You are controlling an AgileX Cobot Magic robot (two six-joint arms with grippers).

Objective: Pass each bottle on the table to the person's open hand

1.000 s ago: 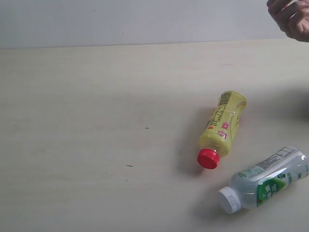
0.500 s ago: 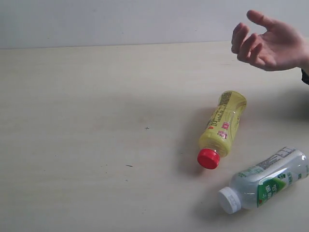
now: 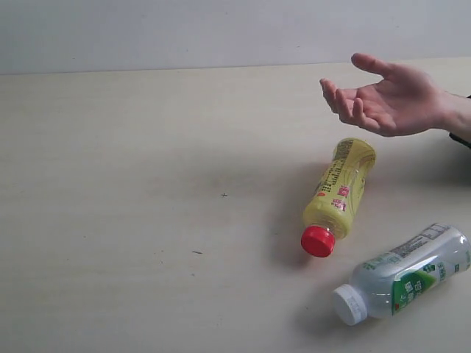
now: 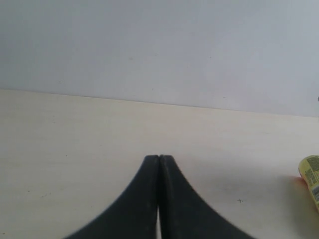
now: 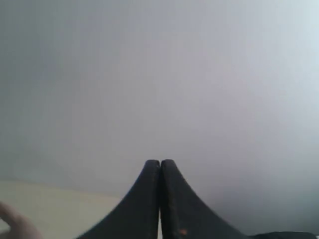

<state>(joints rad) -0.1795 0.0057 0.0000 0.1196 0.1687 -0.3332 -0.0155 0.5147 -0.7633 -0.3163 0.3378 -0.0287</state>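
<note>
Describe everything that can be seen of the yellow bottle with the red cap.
The yellow bottle is of yellow see-through plastic, with a red cap and a printed label with red marks along its body. It lies on its side on the table, cap on, pointing toward the bottom of the exterior view. Only the table touches it; the white-capped bottle lies apart.
</note>
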